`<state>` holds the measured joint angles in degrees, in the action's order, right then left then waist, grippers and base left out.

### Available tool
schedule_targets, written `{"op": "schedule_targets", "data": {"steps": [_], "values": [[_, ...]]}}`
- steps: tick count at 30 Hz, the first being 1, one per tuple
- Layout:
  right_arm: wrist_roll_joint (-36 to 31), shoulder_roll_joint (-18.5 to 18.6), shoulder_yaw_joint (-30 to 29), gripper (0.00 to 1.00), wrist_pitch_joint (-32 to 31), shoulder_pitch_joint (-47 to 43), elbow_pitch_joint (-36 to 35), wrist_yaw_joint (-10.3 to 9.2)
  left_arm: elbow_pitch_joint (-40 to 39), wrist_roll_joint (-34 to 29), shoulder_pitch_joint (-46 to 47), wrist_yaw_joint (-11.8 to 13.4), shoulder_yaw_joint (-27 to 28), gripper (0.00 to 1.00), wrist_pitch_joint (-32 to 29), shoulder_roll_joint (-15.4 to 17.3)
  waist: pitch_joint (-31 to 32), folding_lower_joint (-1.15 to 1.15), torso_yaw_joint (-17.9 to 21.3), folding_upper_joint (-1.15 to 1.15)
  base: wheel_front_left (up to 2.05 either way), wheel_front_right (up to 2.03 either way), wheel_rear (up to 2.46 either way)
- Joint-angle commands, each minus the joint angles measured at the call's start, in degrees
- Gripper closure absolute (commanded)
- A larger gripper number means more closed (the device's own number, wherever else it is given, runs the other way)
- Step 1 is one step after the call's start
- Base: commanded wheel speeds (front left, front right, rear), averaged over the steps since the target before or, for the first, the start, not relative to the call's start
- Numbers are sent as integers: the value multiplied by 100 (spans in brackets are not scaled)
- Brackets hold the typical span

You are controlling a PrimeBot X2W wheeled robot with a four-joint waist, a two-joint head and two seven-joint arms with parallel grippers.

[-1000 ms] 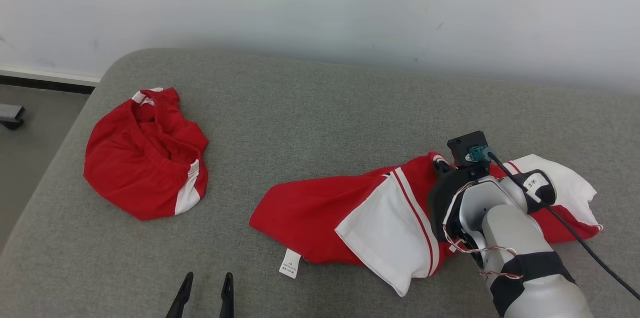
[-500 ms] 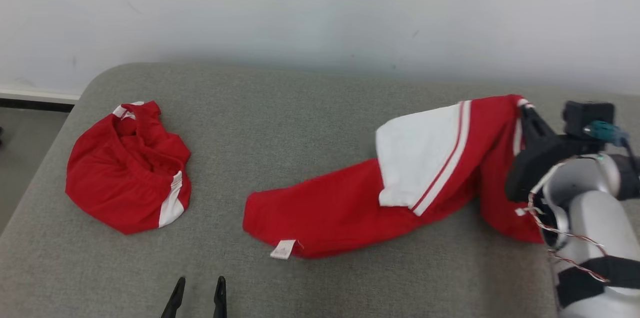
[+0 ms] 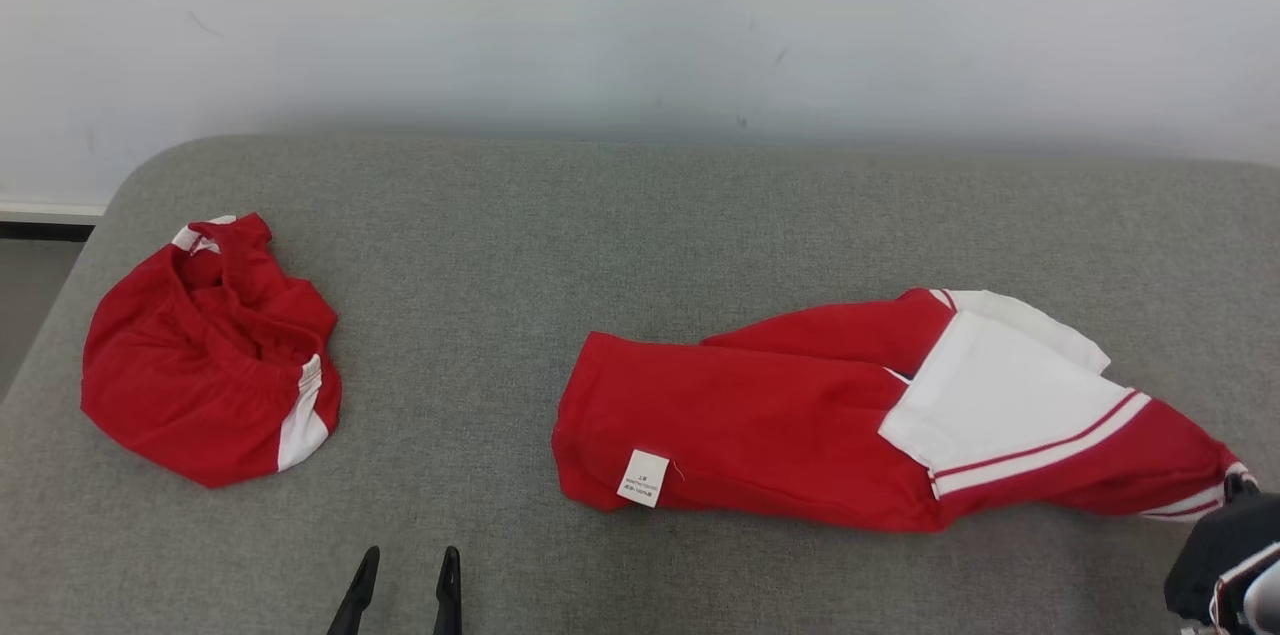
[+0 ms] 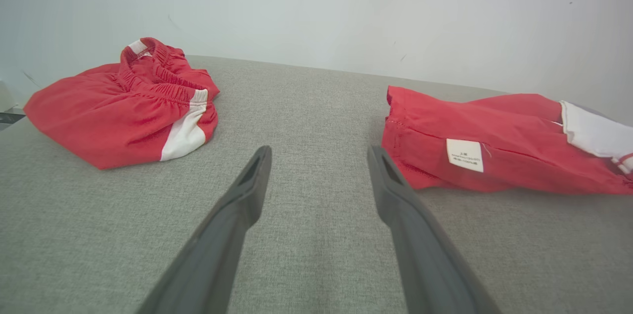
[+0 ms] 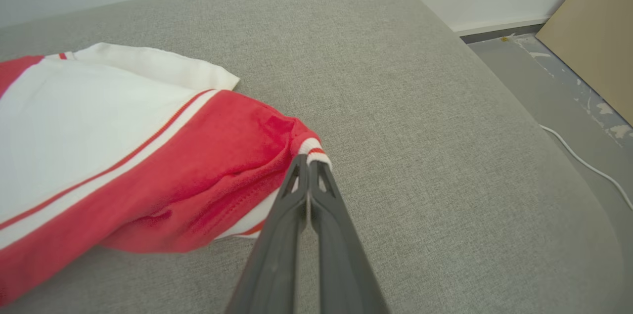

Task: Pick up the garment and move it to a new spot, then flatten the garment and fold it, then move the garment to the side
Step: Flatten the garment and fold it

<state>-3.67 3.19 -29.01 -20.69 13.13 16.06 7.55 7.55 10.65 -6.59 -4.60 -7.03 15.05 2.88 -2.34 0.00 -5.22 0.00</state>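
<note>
On the right half of the grey fabric cushion [image 3: 600,235], my red-and-white cloth garment [image 3: 780,425] lies stretched out.
My right tool [image 5: 307,165] is pinched tight on its striped cuff [image 5: 311,148]; my left tool [image 4: 319,156] stands spread, empty; a white label [image 3: 643,478] shows at the hem.

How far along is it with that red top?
Early on. Grasp done: the right gripper is shut on the cuff of the garment, which lies stretched across the grey cushion. The left gripper is open. The garment is rumpled, a white panel lapped over, so flattening, folding and setting aside remain.
</note>
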Motion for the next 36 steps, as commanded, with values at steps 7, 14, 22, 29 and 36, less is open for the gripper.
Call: {"op": "schedule_targets", "data": {"steps": [7, 14, 22, 29, 36], "values": [[12, -26, -294, 79, 320, -372, 590, -13, 33, -51, 83, -36, 7, 0, 20, 0, -16, 0, -1, 0, 0, 0, 0], [5, -26, -236, 0, 383, -543, 839, -13, 68, -88, -48, -64, 19, 0, 20, 0, 125, 0, -10, 0, 0, 0, 0], [213, -30, 369, 0, 1645, -1059, -1, -13, 18, -124, -160, -59, 121, 0, 20, 0, 319, 0, 108, 0, 0, 0, 0], [287, -31, 1413, 0, 2589, -1573, -746, -13, -28, -147, -202, -14, 241, 0, 20, 0, 439, 0, 274, 0, 0, 0, 0], [375, -28, 2180, 0, 3104, -2016, -1060, -13, 4, -212, -175, -44, 387, 0, 20, 0, 568, 0, 374, 0, 0, 0, 0]]}}
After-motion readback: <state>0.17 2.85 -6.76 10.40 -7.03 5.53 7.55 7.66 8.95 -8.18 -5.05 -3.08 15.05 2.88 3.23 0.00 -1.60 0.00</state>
